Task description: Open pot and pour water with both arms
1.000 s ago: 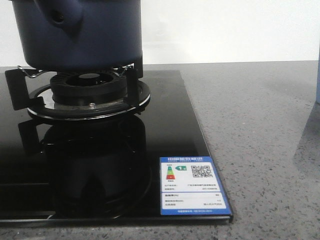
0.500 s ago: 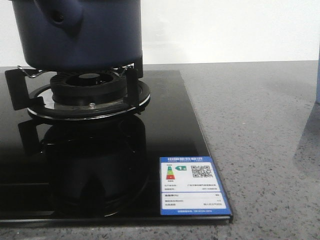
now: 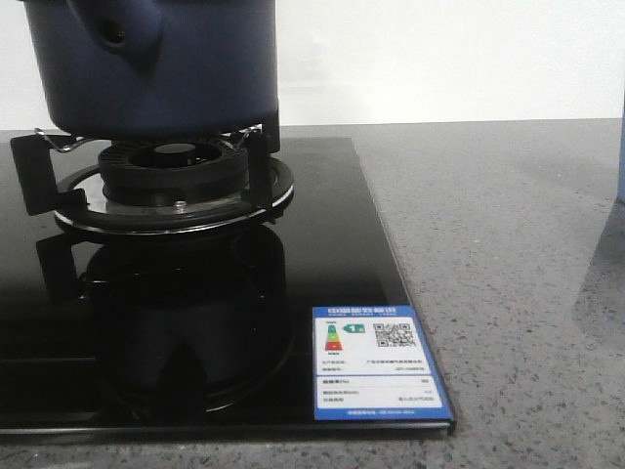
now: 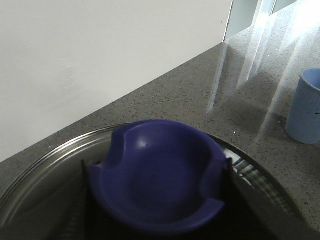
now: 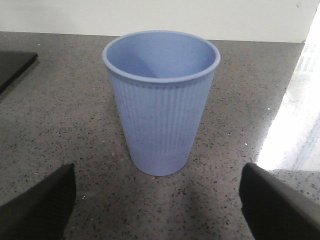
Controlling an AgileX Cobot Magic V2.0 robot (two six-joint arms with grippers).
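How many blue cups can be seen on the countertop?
1. The pale blue ribbed cup stands upright on the grey countertop, right of the black stove, in front of the open right gripper. Others may be out of view.

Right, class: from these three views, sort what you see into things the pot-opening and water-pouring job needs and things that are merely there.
Part of the job:
- pot on the burner
- glass lid with its dark blue knob
- pale blue cup, upright, probably the pouring source
- right gripper, open, facing the cup

Merely there:
- black hob
- energy label
- grey counter
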